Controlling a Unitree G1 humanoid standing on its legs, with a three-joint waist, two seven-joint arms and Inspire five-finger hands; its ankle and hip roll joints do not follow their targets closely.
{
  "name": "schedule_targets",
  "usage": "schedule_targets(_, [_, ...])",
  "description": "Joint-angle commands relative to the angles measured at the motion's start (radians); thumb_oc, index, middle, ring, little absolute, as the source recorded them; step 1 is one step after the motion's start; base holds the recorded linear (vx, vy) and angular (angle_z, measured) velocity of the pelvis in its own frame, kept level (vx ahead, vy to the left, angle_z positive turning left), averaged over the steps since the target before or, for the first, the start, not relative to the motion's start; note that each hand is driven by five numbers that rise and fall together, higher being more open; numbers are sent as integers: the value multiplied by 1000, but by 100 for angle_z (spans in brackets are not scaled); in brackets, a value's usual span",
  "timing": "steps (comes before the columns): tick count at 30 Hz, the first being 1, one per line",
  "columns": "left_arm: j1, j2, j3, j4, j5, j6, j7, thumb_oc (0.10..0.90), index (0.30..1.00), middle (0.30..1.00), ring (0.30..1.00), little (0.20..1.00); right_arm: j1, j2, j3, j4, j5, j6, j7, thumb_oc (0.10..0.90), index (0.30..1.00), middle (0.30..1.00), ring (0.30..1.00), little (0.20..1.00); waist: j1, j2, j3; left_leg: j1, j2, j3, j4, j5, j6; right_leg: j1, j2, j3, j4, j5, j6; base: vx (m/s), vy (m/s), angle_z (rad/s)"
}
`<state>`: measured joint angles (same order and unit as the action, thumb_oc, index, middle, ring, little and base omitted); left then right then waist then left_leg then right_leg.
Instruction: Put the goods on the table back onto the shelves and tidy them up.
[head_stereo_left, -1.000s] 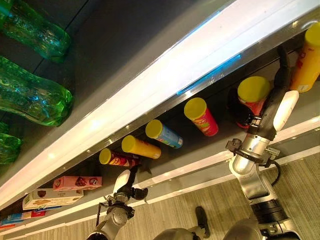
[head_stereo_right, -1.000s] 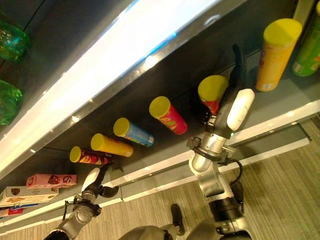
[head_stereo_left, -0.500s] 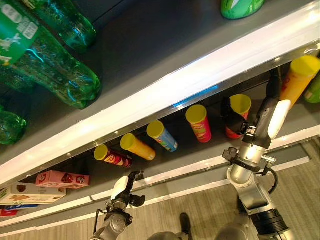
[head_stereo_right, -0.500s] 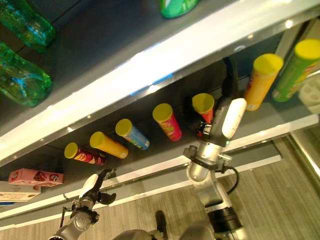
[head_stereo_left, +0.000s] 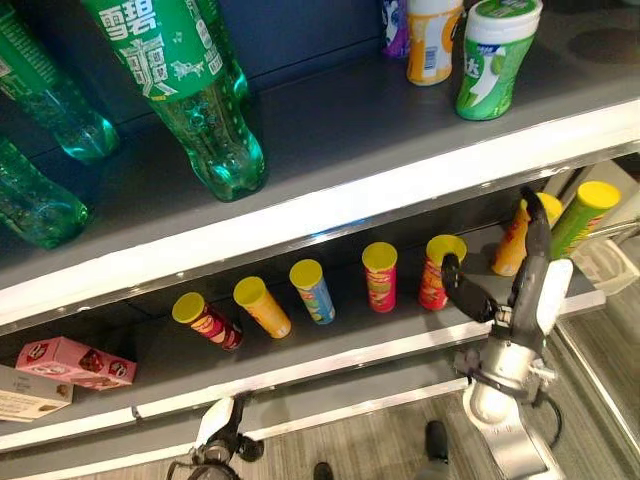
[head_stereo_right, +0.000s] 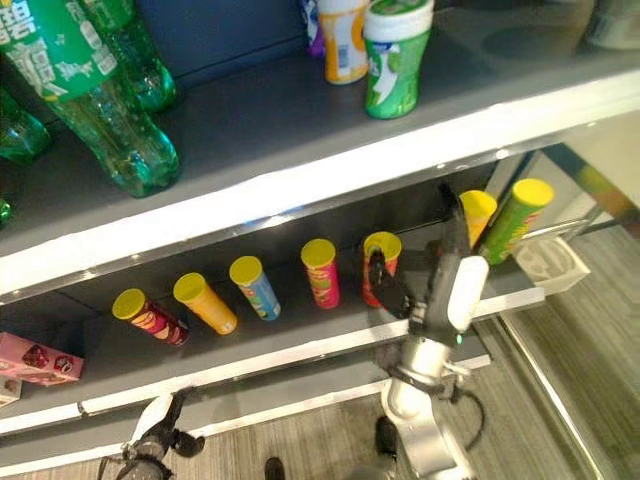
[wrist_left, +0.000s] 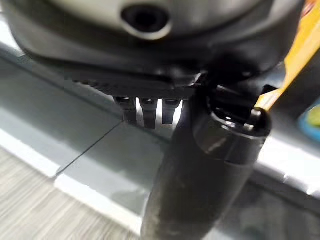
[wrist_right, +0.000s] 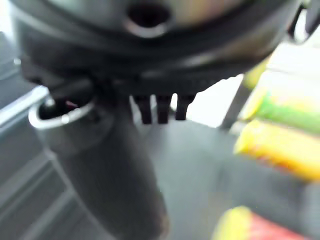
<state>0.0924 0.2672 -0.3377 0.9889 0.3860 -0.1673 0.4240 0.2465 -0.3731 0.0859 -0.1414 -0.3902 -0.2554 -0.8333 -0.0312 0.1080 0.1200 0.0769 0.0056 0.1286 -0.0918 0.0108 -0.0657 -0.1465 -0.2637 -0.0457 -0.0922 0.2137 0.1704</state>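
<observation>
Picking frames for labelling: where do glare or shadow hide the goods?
Left eye view: the upper shelf's front edge glares white; the chip tubes beneath sit in shadow, lids plain. Right wrist view: a bright patch past the right hand washes out.

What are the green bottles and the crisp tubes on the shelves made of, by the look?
Green bottles: likely clear plastic, glossy; translucent green with bright highlights and a dimpled base.
Crisp tubes: probably printed cardboard, smooth sheen, with yellow lids that look like plastic; the material can't be confirmed.
</observation>
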Motion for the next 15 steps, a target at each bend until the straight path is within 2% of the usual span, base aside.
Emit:
schedule_targets(1, [-44,-14,61,120,-56,-18,-8,800,900,900,900,900,-11,-15,-89,-115,-32,-76,-27,800,900,900,900,900,-10,22,-47,31,32,21,5,-71,-5,23,-8,45,106,-113,38,21,0,-49])
schedule_targets(2, [-41,-23,75,138,-78,-20,-14,800,900,900,900,900,21,-9,-96,-96,-31,-72,-29,800,900,900,900,900,-14,16,-48,37,33,29,5,-74,-5,23,-6,53,107,-111,39,7,-5,-66])
schedule_targets(4, [-27,-58,100,173,-102,-29,2,800,900,900,900,900,96,24,-96,206,-30,8,-68,800,900,900,900,900,-40,-11,-51,54,33,57,5,-82,-3,17,0,78,107,-100,43,1,-4,-68])
schedule_targets(5, [-27,-58,100,173,-102,-29,2,800,900,900,900,900,95,24,-96,207,-30,7,-69,800,900,900,900,900,-39,-11,-51,54,33,57,5,-82,-3,16,0,78,107,-100,43,-7,-7,-47])
schedule_targets(7, [-29,-75,110,202,-142,-32,2,800,900,900,900,900,86,67,-90,482,40,55,-71,800,900,900,900,900,-50,-24,-48,63,33,68,5,-86,-1,13,8,90,110,-96,43,-5,-14,-30])
schedule_targets(8, [-37,-89,109,227,-180,-30,-14,800,900,900,900,900,54,115,-88,721,150,82,-33,800,900,900,900,900,-55,-37,-53,64,29,76,5,-88,-1,8,13,104,107,-88,44,7,-23,-18])
schedule_targets(10, [-45,-101,107,255,-212,-23,-47,800,900,900,900,900,-2,151,-85,993,281,110,52,800,900,900,900,900,-57,-46,-55,71,27,83,5,-94,0,12,18,114,102,-84,44,8,-18,-25])
schedule_targets(11, [-45,-101,107,255,-212,-23,-47,800,900,900,900,900,-2,151,-85,993,281,110,52,800,900,900,900,900,-57,-47,-55,70,27,83,5,-94,0,11,18,115,102,-84,44,16,-16,-22])
schedule_targets(12, [-47,-104,106,265,-226,-18,-63,800,900,900,900,900,-23,163,-82,1094,343,123,104,800,900,900,900,900,-58,-51,-61,73,26,86,5,-96,0,12,19,120,100,-81,45,30,-24,-7])
schedule_targets(13, [-58,-103,105,283,-251,-13,-94,800,900,900,900,900,-60,177,-73,1288,413,147,192,800,900,900,900,900,-55,-56,-66,79,24,88,5,-100,1,19,20,123,92,-78,45,41,-32,-4])
schedule_targets(14, [-59,-102,106,290,-263,-11,-108,800,900,900,900,900,-71,179,-59,1352,429,156,240,800,900,900,900,900,-51,-58,-68,81,24,86,5,-101,1,23,19,123,88,-77,45,29,-23,-3])
schedule_targets(15, [-60,-101,106,290,-263,-11,-109,800,900,900,900,900,-73,179,-59,1354,430,154,241,800,900,900,900,900,-52,-58,-68,81,24,86,5,-101,1,23,19,123,87,-77,45,0,0,0])
